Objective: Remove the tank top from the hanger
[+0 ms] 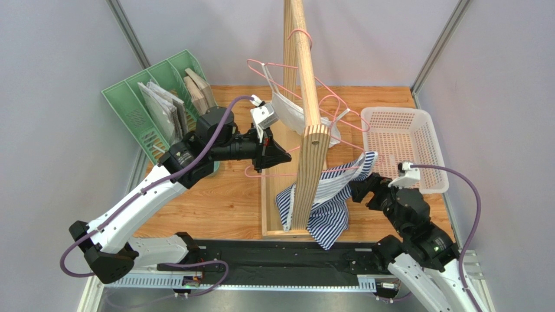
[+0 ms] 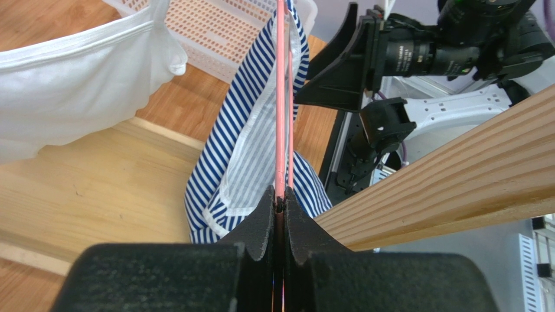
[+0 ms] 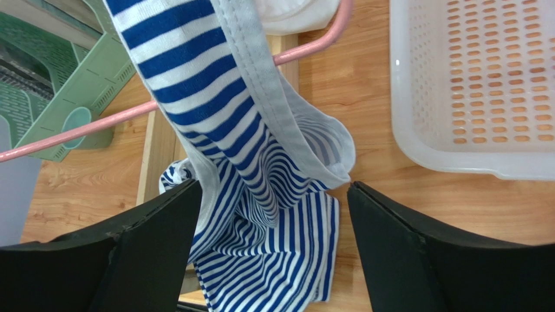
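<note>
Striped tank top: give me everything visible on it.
The tank top looks like soft knit, with blue and white stripes and pale bound edges. One strap loops over the arm of the pink hanger. The rest sags limp and crumpled beside the wooden rack, its lower end drooping over the rack's base. The right gripper stands open with a finger either side of the fabric, not pinching it. The left gripper is shut on the hanger, not the cloth.

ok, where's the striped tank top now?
Top view, right of centre: striped tank top hangs from the pink hanger, between the wooden rack and the white basket, by the open right gripper.
</note>
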`<state>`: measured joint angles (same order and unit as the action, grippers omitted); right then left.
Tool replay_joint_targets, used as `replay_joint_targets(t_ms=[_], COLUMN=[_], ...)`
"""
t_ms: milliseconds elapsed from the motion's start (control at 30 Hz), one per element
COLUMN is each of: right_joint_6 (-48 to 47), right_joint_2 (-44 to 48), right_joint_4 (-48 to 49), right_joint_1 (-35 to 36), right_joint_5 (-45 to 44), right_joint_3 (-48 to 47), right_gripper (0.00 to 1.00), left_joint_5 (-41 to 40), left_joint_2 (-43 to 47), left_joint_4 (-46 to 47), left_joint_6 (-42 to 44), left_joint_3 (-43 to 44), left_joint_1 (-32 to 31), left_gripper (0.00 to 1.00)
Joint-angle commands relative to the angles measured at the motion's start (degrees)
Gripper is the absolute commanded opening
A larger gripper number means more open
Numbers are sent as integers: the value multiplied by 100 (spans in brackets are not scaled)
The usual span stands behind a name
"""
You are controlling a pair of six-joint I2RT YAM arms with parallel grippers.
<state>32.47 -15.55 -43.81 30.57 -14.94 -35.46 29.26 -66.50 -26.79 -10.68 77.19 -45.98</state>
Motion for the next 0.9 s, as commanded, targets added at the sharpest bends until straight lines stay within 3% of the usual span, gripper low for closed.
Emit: replay_joint_targets(t_ms=[0, 133, 267, 333, 467, 700, 767, 800, 867], right_joint_6=[173, 119, 303, 400, 576, 427, 401, 401, 374], right_joint_2=[140, -245, -466, -458, -256, 341, 403, 430, 430], right_joint_4=[1530, 1894, 1754, 1596, 1323, 1006, 980, 971, 1015], right_joint_1=[28, 19, 20, 19, 19, 19, 19, 19, 19], right_joint_5=[430, 334, 219, 298, 369, 439, 431, 430, 430], right_joint_3=[373, 575, 514, 470, 523, 646, 655, 646, 663], right_gripper=[83, 76, 42, 30, 20, 21, 39, 42, 38], left_joint_5=[256, 353, 274, 212, 133, 72, 80, 98, 115], left_joint_2=[102, 93, 120, 128, 120, 102, 120, 120, 120], left_joint_4=[367, 350, 235, 165, 95, -2, -20, -11, -11], left_joint_6=[-119, -163, -119, -93, -75, -31, -40, -40, -57], left_joint_3=[51, 51, 68, 77, 139, 174, 156, 156, 139], left_joint_1=[27, 27, 27, 27, 27, 36, 36, 27, 27], left_gripper=[0, 0, 0, 0, 0, 0, 0, 0, 0])
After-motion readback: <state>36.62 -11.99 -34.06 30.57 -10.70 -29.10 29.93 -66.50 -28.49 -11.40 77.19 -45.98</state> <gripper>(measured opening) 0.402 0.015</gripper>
